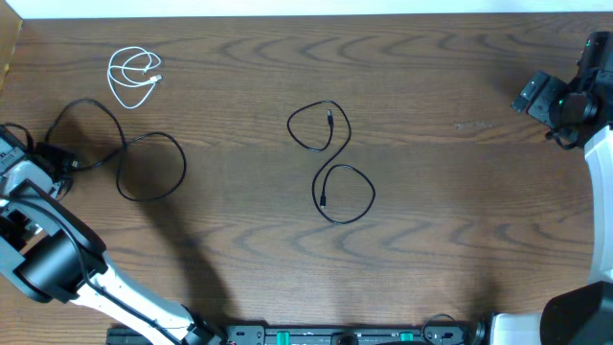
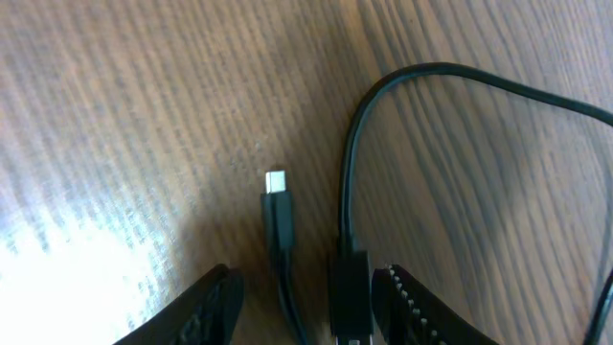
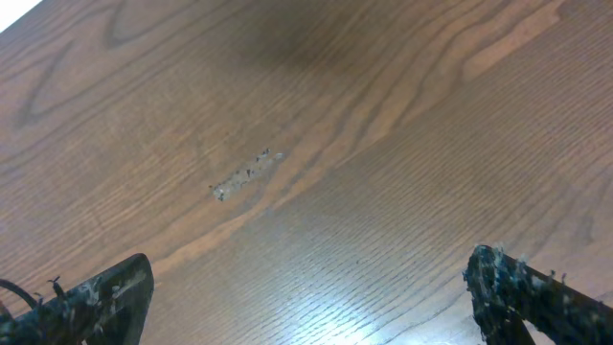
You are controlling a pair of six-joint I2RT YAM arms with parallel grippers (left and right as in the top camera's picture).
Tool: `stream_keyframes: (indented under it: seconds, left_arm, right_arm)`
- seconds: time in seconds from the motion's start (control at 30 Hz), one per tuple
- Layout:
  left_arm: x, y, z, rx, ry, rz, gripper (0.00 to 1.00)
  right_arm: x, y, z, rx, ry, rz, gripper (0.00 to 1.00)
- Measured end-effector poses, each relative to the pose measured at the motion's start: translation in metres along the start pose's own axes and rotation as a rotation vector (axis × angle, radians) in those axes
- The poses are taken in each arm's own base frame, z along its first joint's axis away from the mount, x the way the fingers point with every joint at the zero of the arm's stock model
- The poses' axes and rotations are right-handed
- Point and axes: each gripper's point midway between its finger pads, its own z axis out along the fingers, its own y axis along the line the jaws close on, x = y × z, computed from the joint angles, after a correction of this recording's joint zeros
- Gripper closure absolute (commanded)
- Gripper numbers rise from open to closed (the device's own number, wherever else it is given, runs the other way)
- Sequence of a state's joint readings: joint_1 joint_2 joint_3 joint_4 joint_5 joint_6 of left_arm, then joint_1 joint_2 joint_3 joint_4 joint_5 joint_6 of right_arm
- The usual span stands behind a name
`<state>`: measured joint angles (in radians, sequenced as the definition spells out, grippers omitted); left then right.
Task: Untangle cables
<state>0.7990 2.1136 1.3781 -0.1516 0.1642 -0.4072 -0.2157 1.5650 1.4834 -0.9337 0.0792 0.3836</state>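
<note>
A white cable point(image 1: 134, 77) lies coiled at the upper left of the table point(image 1: 460, 240). A black cable point(image 1: 331, 163) forms a figure-eight at the centre, well apart from the others. A second black cable point(image 1: 149, 165) loops at the left edge. Its small silver-tipped plug point(image 2: 276, 195) and thicker plug point(image 2: 350, 287) lie between the parted fingers of the left gripper point(image 2: 311, 311), unclamped. The right gripper point(image 3: 306, 283) is spread wide over bare wood at the upper right.

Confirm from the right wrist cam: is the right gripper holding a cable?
No, the right gripper is open, and only bare table shows between its jaws.
</note>
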Motion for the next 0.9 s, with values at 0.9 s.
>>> stream_keyframes:
  seconds: [0.9]
  left_arm:
    - [0.058,-0.076,-0.086,0.05,0.167,0.186,0.21]
  right_arm:
    - [0.0,0.0,0.0,0.0,0.0,0.0,0.01]
